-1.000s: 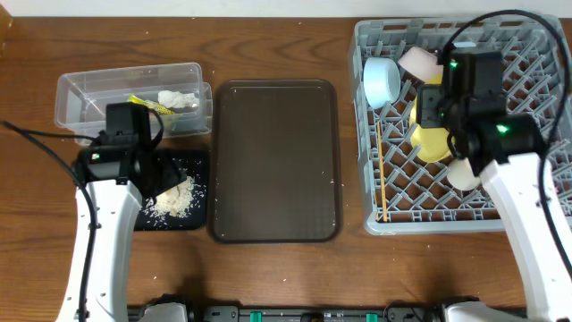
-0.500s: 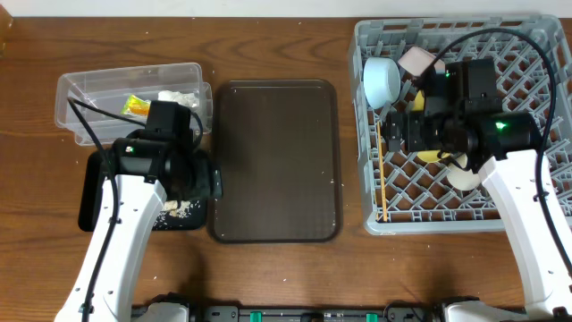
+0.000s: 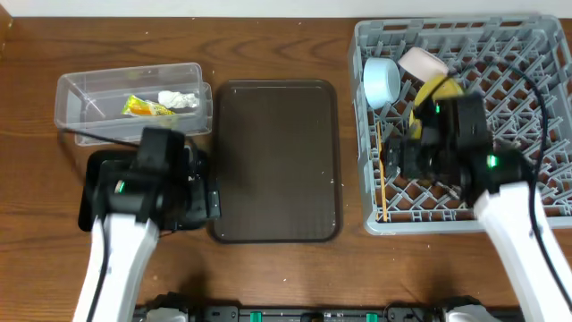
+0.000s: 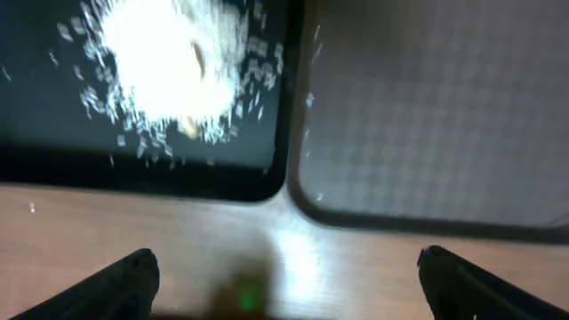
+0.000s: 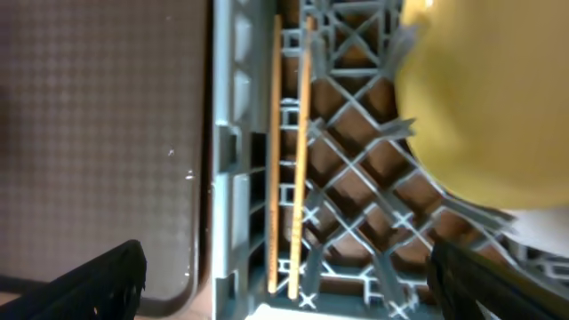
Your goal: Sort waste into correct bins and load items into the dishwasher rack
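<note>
As both arms have drawn back toward six o'clock, the left tool (image 4: 284,271) and right tool (image 5: 284,267) gape wide and empty, rice (image 4: 169,67) on the black tray (image 4: 53,133), plate (image 5: 480,98) in the rack (image 5: 233,160): sorting looks done.

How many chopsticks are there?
2. One chopstick lies right beside the other chopstick, both inside the rack along its wall nearest the brown tray. None seem hidden.

Overhead: looked straight down on the whole table (image 3: 268,277). Left wrist: close, faced down at black tray (image 4: 36,124) and serving tray (image 4: 427,107). Right wrist: close, faced down at rack (image 5: 233,178); shared that serving tray.
</note>
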### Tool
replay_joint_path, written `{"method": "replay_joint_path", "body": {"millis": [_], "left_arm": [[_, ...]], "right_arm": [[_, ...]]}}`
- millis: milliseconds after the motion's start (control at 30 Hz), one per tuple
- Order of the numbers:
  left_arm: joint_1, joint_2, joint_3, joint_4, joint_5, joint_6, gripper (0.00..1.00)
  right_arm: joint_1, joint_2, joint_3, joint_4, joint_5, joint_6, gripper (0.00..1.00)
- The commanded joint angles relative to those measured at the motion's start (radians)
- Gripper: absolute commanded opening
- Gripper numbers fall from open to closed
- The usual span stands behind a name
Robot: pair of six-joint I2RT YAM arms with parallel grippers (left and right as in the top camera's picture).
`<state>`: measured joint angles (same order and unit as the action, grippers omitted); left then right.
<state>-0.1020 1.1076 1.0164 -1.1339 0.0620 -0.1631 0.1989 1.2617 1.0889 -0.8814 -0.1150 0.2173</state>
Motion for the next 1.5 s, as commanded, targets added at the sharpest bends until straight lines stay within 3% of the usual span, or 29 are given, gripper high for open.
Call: {"method": "replay_joint_path", "body": {"millis": [0, 200, 400, 1033, 1267, 1467], "left_arm": [[-0.002, -0.159, -0.047, 0.052, 0.005, 0.012, 0.96], [-0.002, -0.460, -0.177, 0.172, 0.005, 0.013, 0.97], [-0.002, -0.584, -0.201, 0.196, 0.005, 0.013, 0.97], [-0.002, -0.585, -0.201, 0.196, 0.005, 0.013, 0.97], [-0.002, -0.585, -0.201, 0.196, 0.005, 0.013, 0.97], [-0.002, -0.585, -0.201, 0.196, 0.005, 0.013, 0.97]], "right_arm": [[0.026, -0.167, -0.146, 0.108, 0.022, 0.026, 0.99], [0.031, -0.465, -0.384, 0.275, 0.109, 0.074, 0.99], [0.031, -0.626, -0.475, 0.261, 0.144, 0.074, 0.99], [0.031, -0.633, -0.481, 0.075, 0.144, 0.074, 0.99], [0.031, -0.637, -0.482, 0.060, 0.171, 0.029, 0.99], [-0.045, -0.689, -0.512, 0.147, 0.170, 0.008, 0.99]]}}
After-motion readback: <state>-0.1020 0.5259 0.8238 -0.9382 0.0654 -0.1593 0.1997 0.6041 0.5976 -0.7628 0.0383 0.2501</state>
